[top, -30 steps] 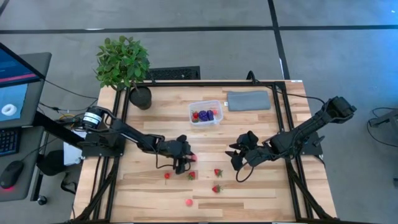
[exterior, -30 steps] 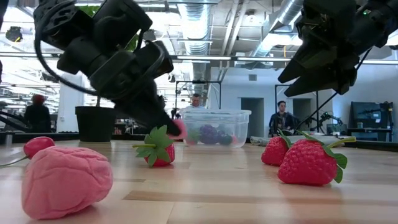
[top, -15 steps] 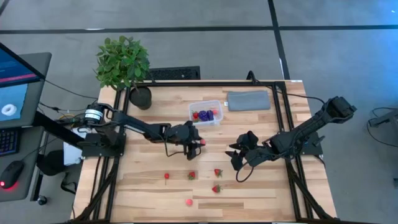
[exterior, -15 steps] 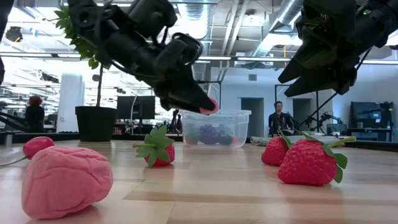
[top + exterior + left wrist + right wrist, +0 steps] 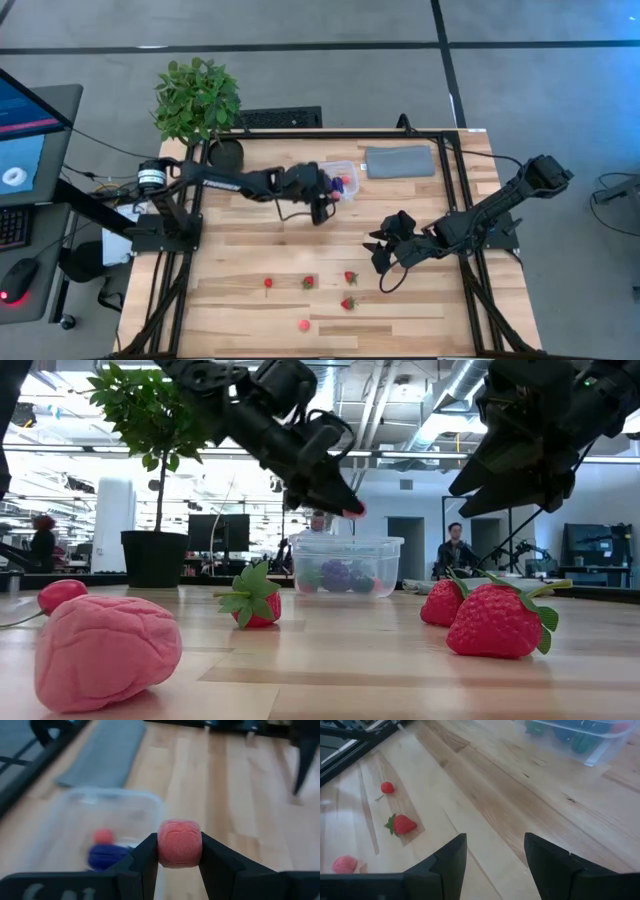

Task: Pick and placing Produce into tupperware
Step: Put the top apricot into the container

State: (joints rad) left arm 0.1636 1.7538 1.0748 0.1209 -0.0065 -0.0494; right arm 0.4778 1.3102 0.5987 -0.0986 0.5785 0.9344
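Note:
My left gripper (image 5: 324,205) hangs in the air at the near side of the clear tupperware (image 5: 336,180), above rim height in the low view (image 5: 352,510), shut on a small pink-red piece (image 5: 180,842). The tupperware (image 5: 345,565) holds purple and red pieces. On the near part of the table lie strawberries (image 5: 350,277) (image 5: 347,303) (image 5: 308,282), a cherry (image 5: 268,282) and a pink piece (image 5: 303,324). My right gripper (image 5: 380,256) hovers open over the table's right middle, touching nothing. My left gripper pinches the pink-red piece (image 5: 180,844) between its two fingers, one finger (image 5: 145,857) on each side of it. The fingers slant down and toward the tupperware (image 5: 335,495). The piece is lifted clear of the table at the fingertips (image 5: 352,512).
A potted plant (image 5: 200,105) stands at the far left corner and a flat grey pad (image 5: 400,161) lies right of the tupperware. Dark frame rails run along the table's sides. People stand in the room beyond (image 5: 455,550). Bare wood lies between the tupperware and the strawberries.
My left gripper has risen from beside the strawberries on the near middle of the table and travelled toward the far edge and slightly right, to the tupperware, carrying the pink-red piece lifted clear. It has stayed shut on the piece.

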